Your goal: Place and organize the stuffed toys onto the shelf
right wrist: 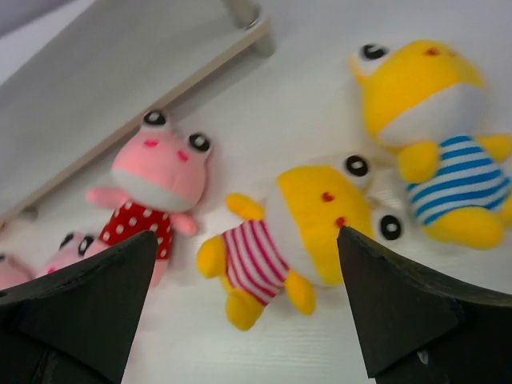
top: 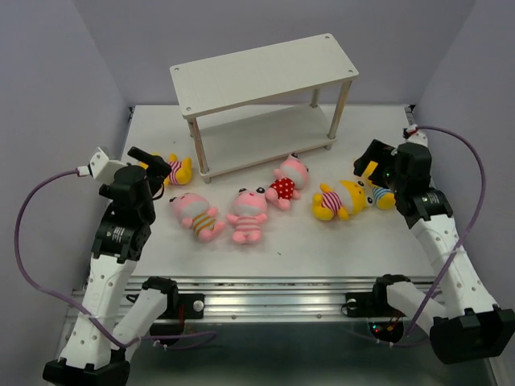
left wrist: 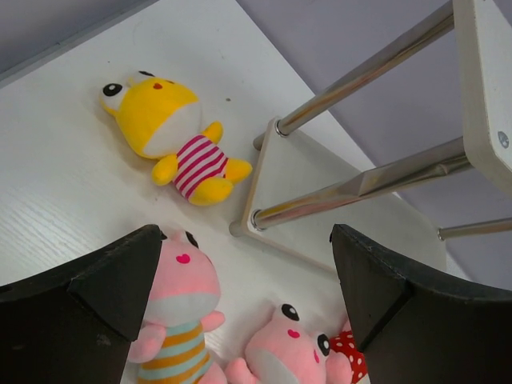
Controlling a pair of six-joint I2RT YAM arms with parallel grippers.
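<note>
Table (top: 322, 249): carrying everything listed.
Shelf (top: 265, 68): standing at 12 o'clock, far side.
First toy (top: 173, 169): lying at 9 o'clock, near the shelf's left end.
Second toy (top: 195, 214), third toy (top: 248, 215): lying side by side at 7 o'clock.
Fourth toy (top: 288, 182): lying mid-table, before the shelf.
Fifth toy (top: 338, 199), sixth toy (top: 381, 195): lying close together at 3 o'clock.

Walled in plain lavender-grey: back wall (top: 257, 32) at 12 o'clock, left wall (top: 48, 96) at 9 o'clock, right wall (top: 483, 72) at 3 o'clock. Floored with a white bench (top: 322, 241), faintly wood-grained in the wrist views. Edged at 6 o'clock by a ribbed aluminium rail (top: 273, 291). Lit evenly, with soft shadows only.
</note>
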